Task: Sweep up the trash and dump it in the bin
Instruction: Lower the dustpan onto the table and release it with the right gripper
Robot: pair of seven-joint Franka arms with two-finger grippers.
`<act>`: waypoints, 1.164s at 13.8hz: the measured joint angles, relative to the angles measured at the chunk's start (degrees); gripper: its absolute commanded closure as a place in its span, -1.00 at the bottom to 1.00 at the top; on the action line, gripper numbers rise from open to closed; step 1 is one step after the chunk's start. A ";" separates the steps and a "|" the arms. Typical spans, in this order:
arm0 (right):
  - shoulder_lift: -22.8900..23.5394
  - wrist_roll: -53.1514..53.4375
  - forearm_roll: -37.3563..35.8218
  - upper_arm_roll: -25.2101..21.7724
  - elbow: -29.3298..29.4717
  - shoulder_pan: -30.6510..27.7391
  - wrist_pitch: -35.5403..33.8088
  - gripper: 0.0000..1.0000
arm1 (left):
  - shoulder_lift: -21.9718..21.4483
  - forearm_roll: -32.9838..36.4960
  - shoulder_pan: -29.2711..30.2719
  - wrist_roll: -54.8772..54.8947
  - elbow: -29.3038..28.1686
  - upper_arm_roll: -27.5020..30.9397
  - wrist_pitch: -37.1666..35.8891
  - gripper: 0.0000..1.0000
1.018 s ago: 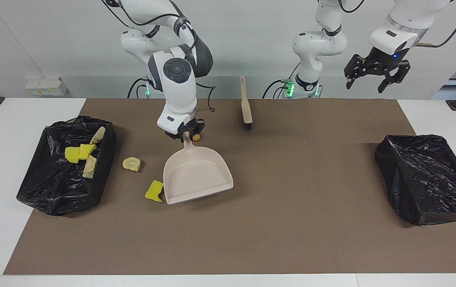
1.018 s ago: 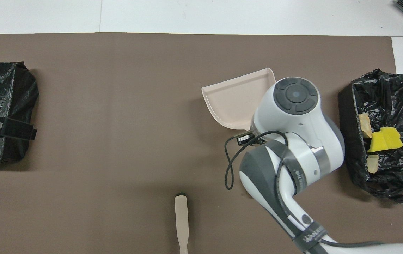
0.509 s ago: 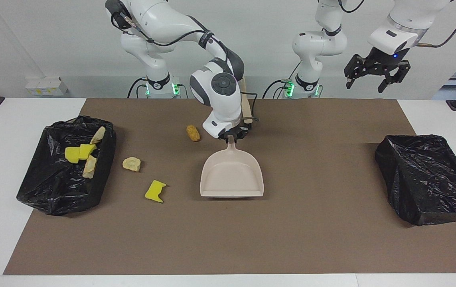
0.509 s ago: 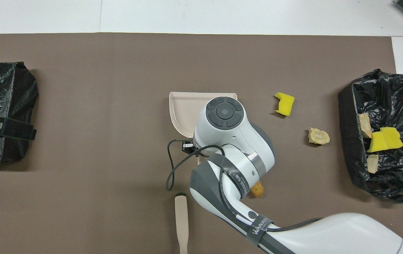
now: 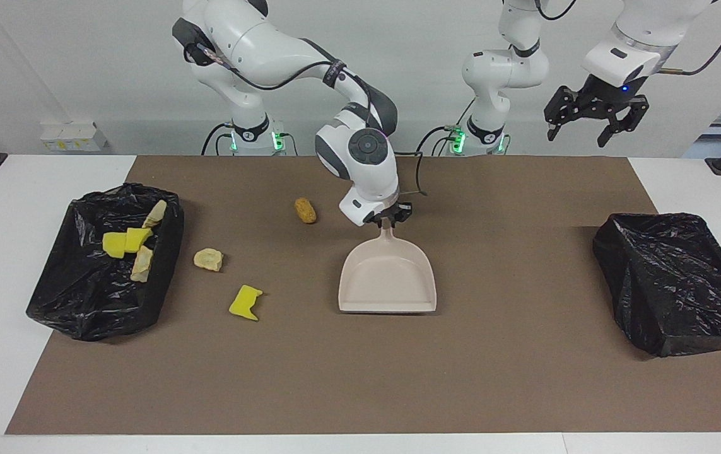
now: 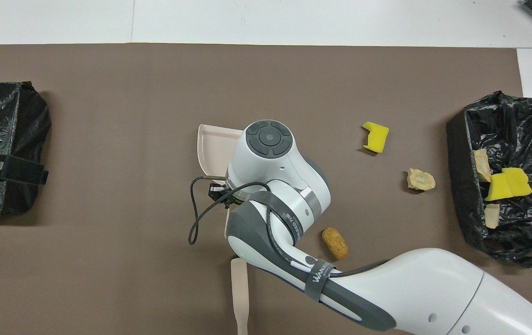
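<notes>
2 black bins [image 5: 105, 265] [image 5: 675, 284] are set at the ends of the mat [image 5: 492, 378], 1 holding 4 scraps [image 5: 127, 243]. Mid-mat, the dustpan [image 5: 387, 280] is gripped at its handle by the right gripper [image 5: 387, 217]. 3 scraps [image 5: 304, 210] [image 5: 208, 259] [image 5: 245, 302] are left on the mat toward the right arm's end; the left gripper [image 5: 593, 116] is held wide above its end.

The big white right arm [image 6: 289, 200] covers most of the dustpan [image 6: 212, 146]. Near the dustpan, toward the bin [image 6: 503, 232], lie three scraps [image 6: 375, 137]. The brush [image 6: 239, 293] maybe touches nothing.
</notes>
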 measured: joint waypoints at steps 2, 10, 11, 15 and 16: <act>0.24 -0.27 -1.52 0.00 -0.03 0.09 -1.28 1.00 | 0.00 0.00 0.00 0.00 0.00 0.00 0.00 -1.00; 0.33 -4.47 -3.41 0.23 0.07 0.10 -4.18 -1.00 | 0.00 0.00 0.00 0.00 0.00 0.00 0.00 -1.00; 0.33 -5.00 -3.49 0.25 0.07 0.11 -4.18 -1.00 | 0.00 0.00 0.00 0.00 0.00 0.00 0.00 -1.00; -0.01 -4.96 -3.60 2.17 0.12 0.13 -7.00 -1.00 | 0.00 0.00 0.00 0.00 0.00 0.00 0.00 -1.00; -0.52 -3.43 -3.60 3.09 0.06 0.13 -8.52 -1.00 | 0.00 0.00 0.00 0.00 0.00 0.00 0.00 -1.00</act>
